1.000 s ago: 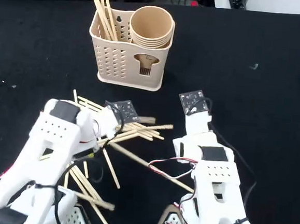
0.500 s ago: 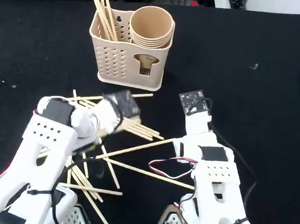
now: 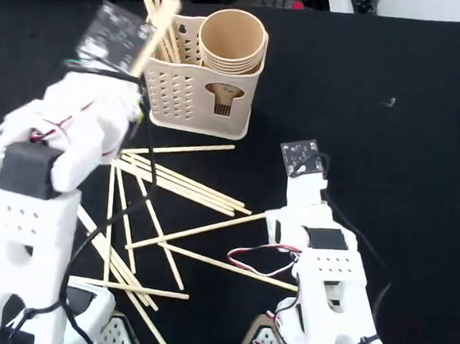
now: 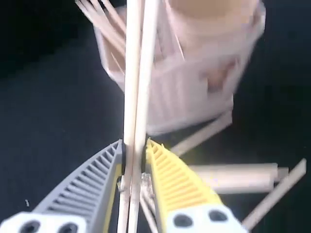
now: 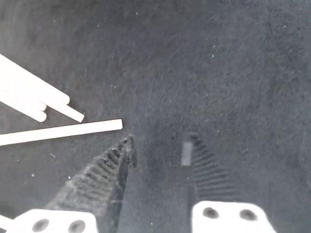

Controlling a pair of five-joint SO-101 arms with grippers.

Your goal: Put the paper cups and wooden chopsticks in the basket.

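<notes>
Left gripper (image 4: 133, 143) clenched on chopstick pair (image 4: 138, 73), raised at left side of basket (image 3: 190, 97). Paper cups (image 3: 233, 37) stacked in its right compartment. Loose chopsticks (image 3: 181, 184) scattered on table (image 3: 391, 153), nearer than basket. Right gripper (image 5: 158, 143) released, low over table.

The left claw (image 3: 127, 87) holds light wooden chopsticks (image 3: 157, 19) at the rim of the beige perforated plastic basket (image 3: 192, 97) with stacked brown paper cups (image 3: 233, 37); loose chopsticks (image 3: 181, 184) litter the black table (image 3: 391, 153).
</notes>
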